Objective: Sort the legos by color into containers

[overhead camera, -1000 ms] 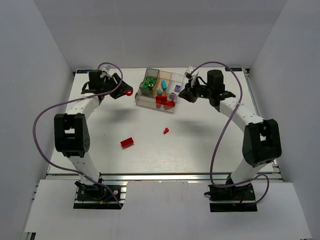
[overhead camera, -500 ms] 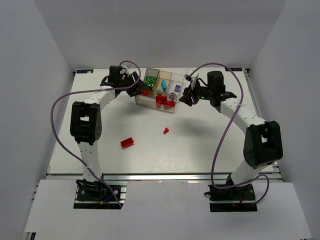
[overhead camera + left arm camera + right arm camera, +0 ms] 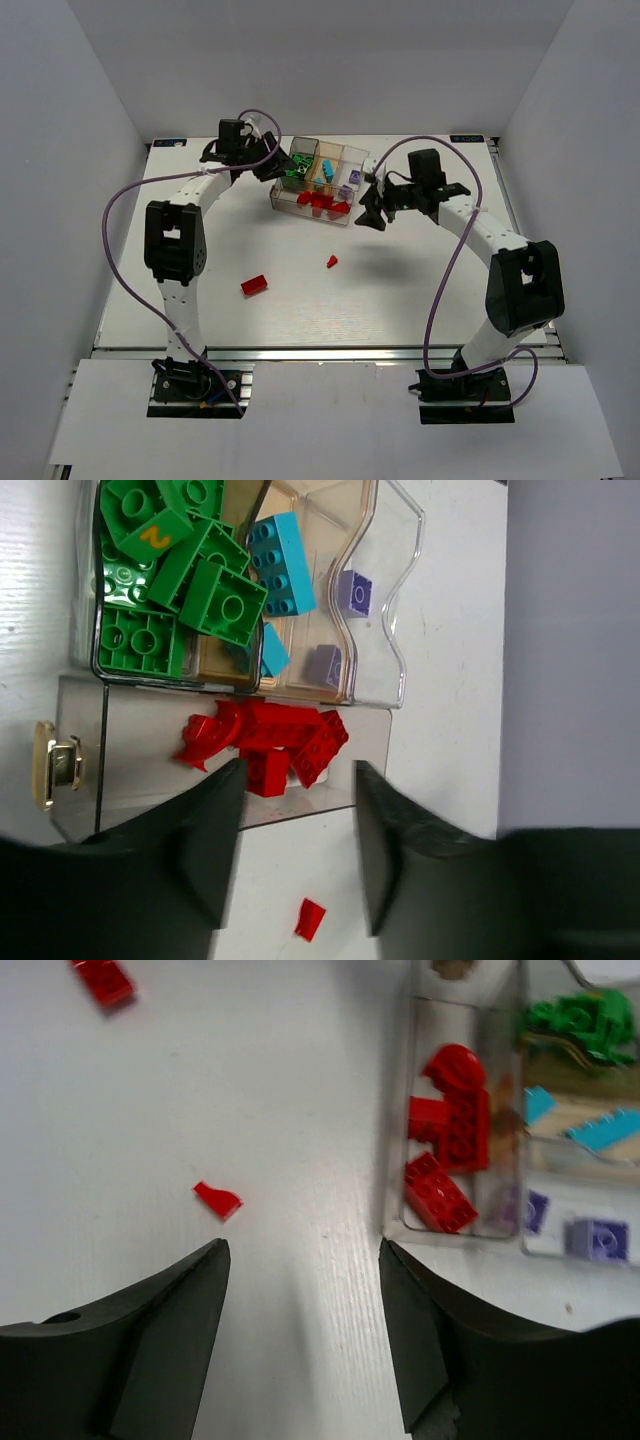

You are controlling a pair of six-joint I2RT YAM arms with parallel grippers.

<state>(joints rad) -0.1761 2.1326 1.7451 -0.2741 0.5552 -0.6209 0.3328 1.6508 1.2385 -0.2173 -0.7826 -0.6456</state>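
Observation:
The clear tray (image 3: pixel 306 211) sits at the back of the table, sorted by color. Its compartments hold green legos (image 3: pixel 170 580), cyan ones (image 3: pixel 282 565), pale purple ones (image 3: pixel 355 592) and red ones (image 3: pixel 270 738). A red brick (image 3: pixel 254 285) and a small red piece (image 3: pixel 331 262) lie loose on the table. My left gripper (image 3: pixel 272 168) hovers over the tray's left end, open, with nothing between its fingers (image 3: pixel 215 850). My right gripper (image 3: pixel 368 214) hangs off the tray's near right corner, open and empty. The small red piece (image 3: pixel 218 1198) lies ahead of it.
White walls close in the table on the left, back and right. A gold latch (image 3: pixel 55 765) sticks out from the tray's wall (image 3: pixel 80 810). Purple cables loop over both arms.
My left arm swung right from the table's left side to above the tray with a red piece, which has left its jaws. My right gripper opened and drew back from the tray.

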